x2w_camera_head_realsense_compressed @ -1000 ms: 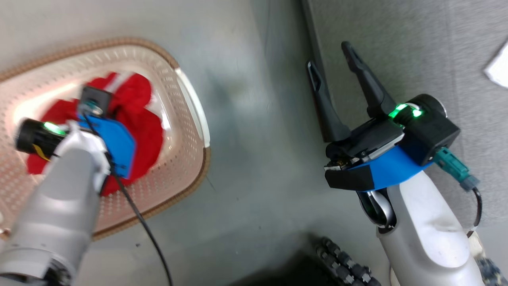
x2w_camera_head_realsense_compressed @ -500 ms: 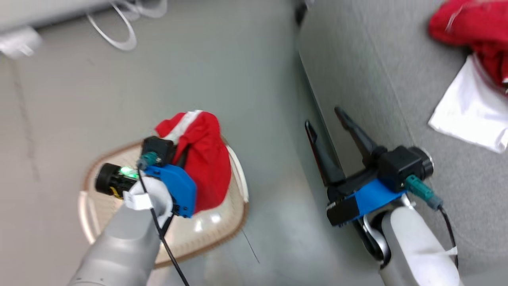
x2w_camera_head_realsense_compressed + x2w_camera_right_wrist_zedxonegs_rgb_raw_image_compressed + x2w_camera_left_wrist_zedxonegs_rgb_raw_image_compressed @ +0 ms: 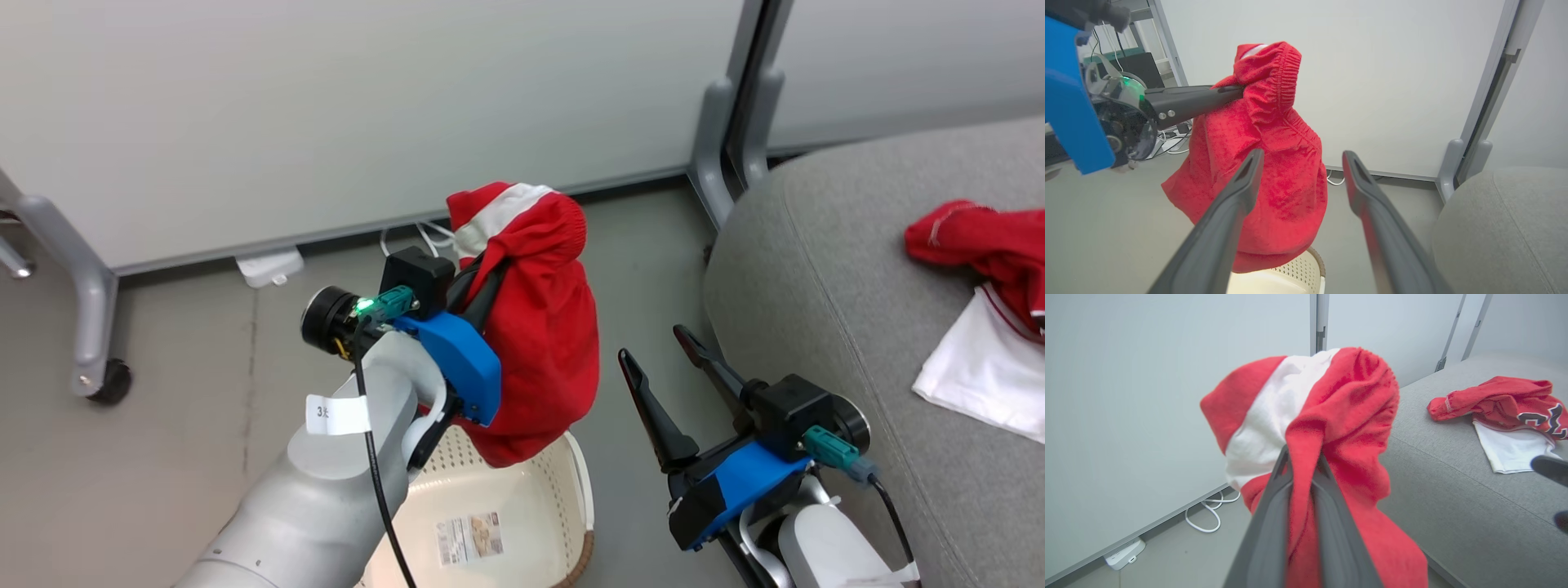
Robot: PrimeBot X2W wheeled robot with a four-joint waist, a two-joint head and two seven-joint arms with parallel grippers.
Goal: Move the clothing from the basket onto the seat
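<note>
red garments [image 3: 547, 343] [image 3: 976, 241]: 2 | laundry basket [image 3: 535, 490]: 1 | grey sofa [image 3: 816, 269]: 1 | end effectors [image 3: 483, 282] [image 3: 651, 345]: 2

Seen through my head camera: a white tag [image 3: 336, 414] on the cable along the left forearm [image 3: 326, 482] reads "3" and a character I cannot make out. Label [image 3: 467, 537] on the basket [image 3: 539, 490] floor: print too small. Dark letters [image 3: 1541, 419] on the garment [image 3: 1494, 402] near the seat [image 3: 1453, 506] edge: creased, illegible.

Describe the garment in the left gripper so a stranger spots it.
Left of the large grey fabric sofa stands a cream-white perforated plastic basket. Above it the left gripper pinches a soft red garment with a white band. Unlike the red-and-white clothing lying on the sofa, it hangs midair.
</note>
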